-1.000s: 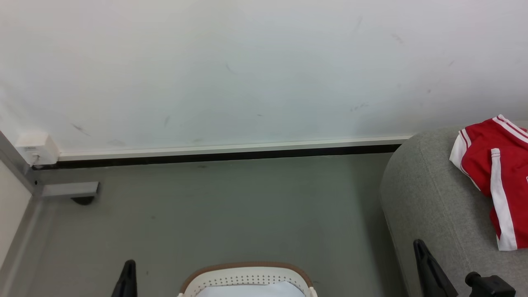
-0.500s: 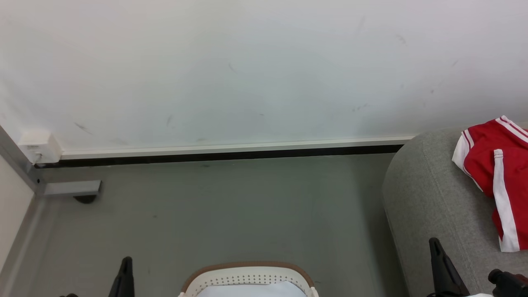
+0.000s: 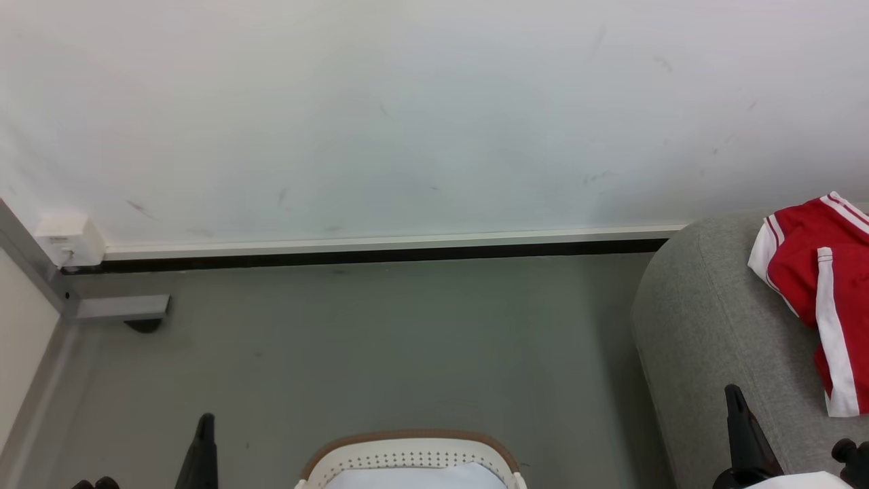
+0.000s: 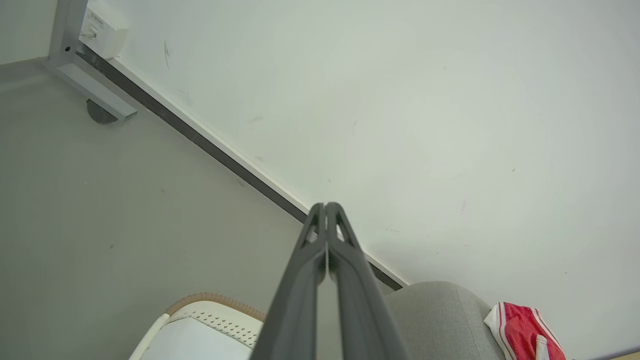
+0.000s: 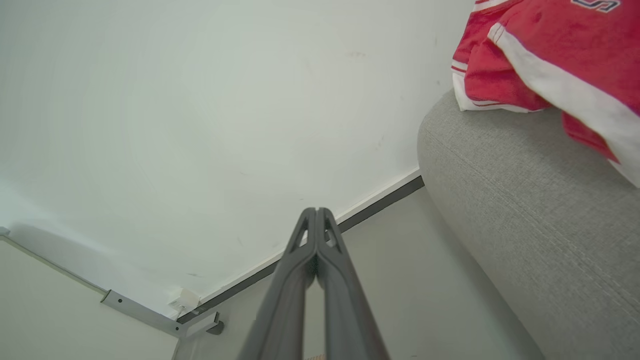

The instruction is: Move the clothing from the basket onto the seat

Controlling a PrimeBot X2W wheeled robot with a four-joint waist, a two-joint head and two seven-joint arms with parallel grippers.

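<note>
Red clothing [image 3: 821, 292] with white stripes lies on the grey seat [image 3: 706, 319] at the right; the same clothing [image 5: 550, 55] [image 4: 522, 335] rests on the seat [image 5: 525, 210] [image 4: 440, 320] in both wrist views. The off-white basket [image 3: 407, 455] with its brown rim sits at the bottom centre, showing a pale inside; the basket [image 4: 200, 320] also appears low in the left wrist view. My left gripper [image 3: 204, 424] [image 4: 326, 205] is shut, empty, left of the basket. My right gripper [image 3: 732, 394] [image 5: 317, 210] is shut, empty, beside the seat's front.
A white wall [image 3: 407, 115] with a dark skirting strip [image 3: 366, 257] runs across the back. A small white box [image 3: 68, 238] and a grey metal bracket [image 3: 122, 307] sit in the left corner. Grey floor [image 3: 380, 346] lies between the wall and the basket.
The right gripper has moved a little to the right, toward the clothing. The left gripper has shifted slightly. The picture has shifted a little.
</note>
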